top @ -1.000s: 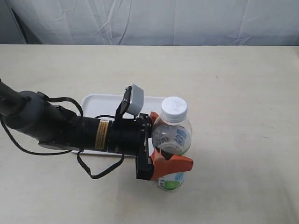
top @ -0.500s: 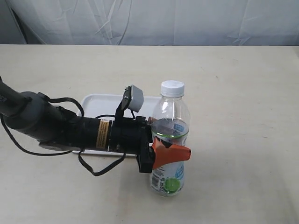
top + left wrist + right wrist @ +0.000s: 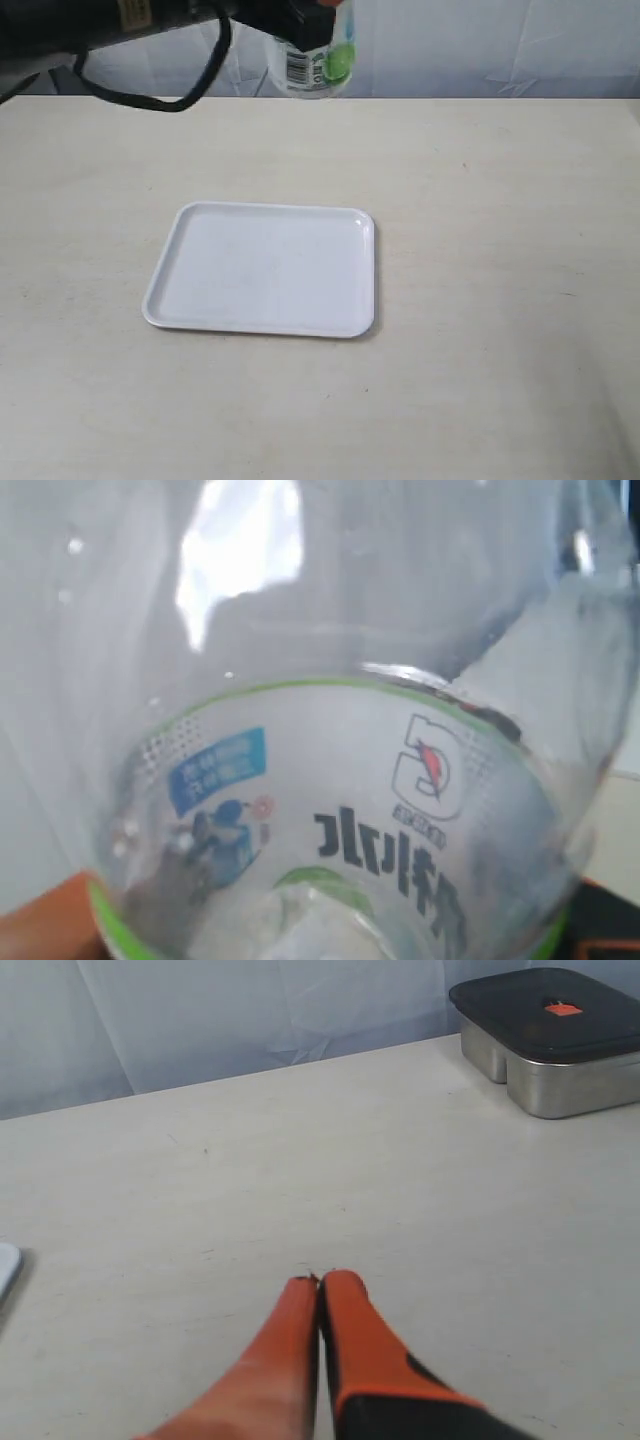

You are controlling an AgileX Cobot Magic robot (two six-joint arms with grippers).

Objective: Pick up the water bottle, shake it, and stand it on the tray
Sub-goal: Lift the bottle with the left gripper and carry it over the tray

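The water bottle (image 3: 312, 62) hangs high above the table's far side, beyond the tray, and only its lower labelled part shows at the top of the exterior view. My left gripper (image 3: 318, 14) is shut on it, mostly cut off by the frame edge. In the left wrist view the clear bottle (image 3: 330, 810) fills the picture, with an orange finger (image 3: 40, 925) at its side. The white tray (image 3: 265, 268) lies flat with nothing on it. My right gripper (image 3: 320, 1282) is shut on nothing, low over bare table; the exterior view does not show it.
A metal container with a dark lid (image 3: 550, 1030) stands at the table's far edge in the right wrist view. A corner of the tray (image 3: 5, 1265) peeks in at that view's edge. A pale curtain (image 3: 480, 45) backs the table.
The left arm has lifted the bottle from the table beside the tray's right edge to high at the top of the view. The arm no longer covers the tray.
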